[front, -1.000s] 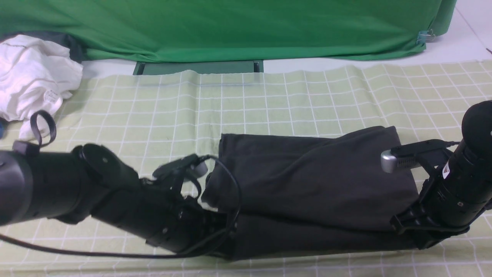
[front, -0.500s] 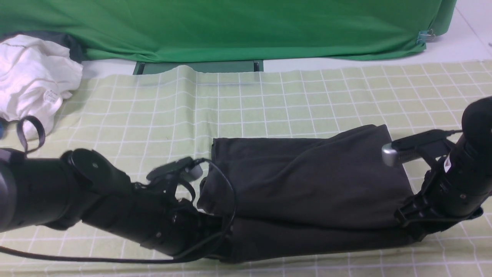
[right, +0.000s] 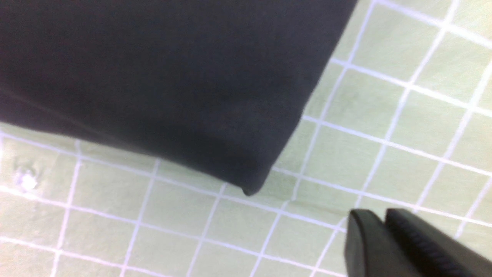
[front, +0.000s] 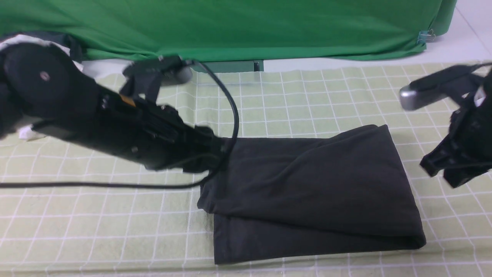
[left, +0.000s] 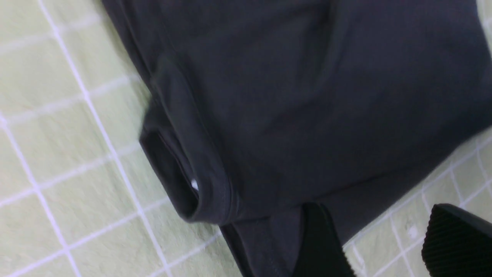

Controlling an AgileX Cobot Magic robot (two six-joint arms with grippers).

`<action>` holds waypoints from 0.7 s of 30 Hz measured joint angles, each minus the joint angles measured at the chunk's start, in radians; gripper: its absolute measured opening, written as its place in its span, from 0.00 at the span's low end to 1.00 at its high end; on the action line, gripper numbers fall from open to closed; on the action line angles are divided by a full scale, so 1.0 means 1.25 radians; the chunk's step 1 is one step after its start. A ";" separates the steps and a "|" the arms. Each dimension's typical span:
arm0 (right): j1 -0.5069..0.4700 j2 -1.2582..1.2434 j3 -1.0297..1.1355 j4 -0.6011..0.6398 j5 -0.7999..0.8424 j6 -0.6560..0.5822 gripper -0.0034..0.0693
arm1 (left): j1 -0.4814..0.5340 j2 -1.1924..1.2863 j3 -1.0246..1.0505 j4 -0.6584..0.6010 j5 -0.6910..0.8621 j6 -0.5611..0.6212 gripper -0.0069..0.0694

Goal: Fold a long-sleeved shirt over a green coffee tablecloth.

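Because the green coffee tablecloth covers your desk from edge to edge, you have one flat, gridded surface on which to judge whether the fold lies square. It looks smooth around the garment, with only a slight ripple along its far edge.

At the centre of that cloth, reaching toward 4 o'clock in the front view, lies the long-sleeved shirt, doubled into a broad rectangle. Its upper layer sits a little askew on the lower one, so a strip of the under layer shows along the near edge toward 6 o'clock. You would read that as a fold laid down and let go, since nothing is gripping it.

Your left hand hangs above the shirt's 9 o'clock edge with its fingers spread wide and nothing between them; one finger shows over the dark fabric near the rolled collar opening, clear of it. That suits a release.

Your right hand sits off the shirt's 3 o'clock side, over bare cloth, fingers pressed together and holding nothing, near the corner of the fold.

At 10 o'clock, partly behind the left arm, a white garment lies aside, out of the work.
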 joint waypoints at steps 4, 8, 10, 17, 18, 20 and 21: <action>0.000 -0.163 -0.001 -0.002 0.006 0.005 0.04 | 0.000 -0.013 -0.023 0.013 0.004 -0.016 0.59; 0.000 -0.311 -0.001 -0.003 0.007 0.008 0.04 | 0.000 -0.014 -0.023 0.018 0.005 -0.016 0.59; 0.000 -0.415 0.000 -0.010 0.000 0.008 0.05 | 0.000 -0.014 -0.023 0.018 -0.002 -0.016 0.59; 0.000 -0.762 0.125 -0.021 -0.190 0.002 0.06 | 0.000 -0.014 -0.023 0.019 -0.054 -0.016 0.59; 0.000 -0.808 0.162 -0.021 -0.229 0.002 0.06 | 0.000 -0.014 -0.023 0.019 -0.059 -0.016 0.59; 0.000 -0.888 0.249 -0.021 -0.318 0.002 0.06 | 0.000 -0.014 -0.023 0.019 -0.062 -0.016 0.59; -0.001 -0.922 0.297 -0.021 -0.368 0.002 0.06 | 0.000 -0.014 -0.023 0.019 -0.062 -0.016 0.59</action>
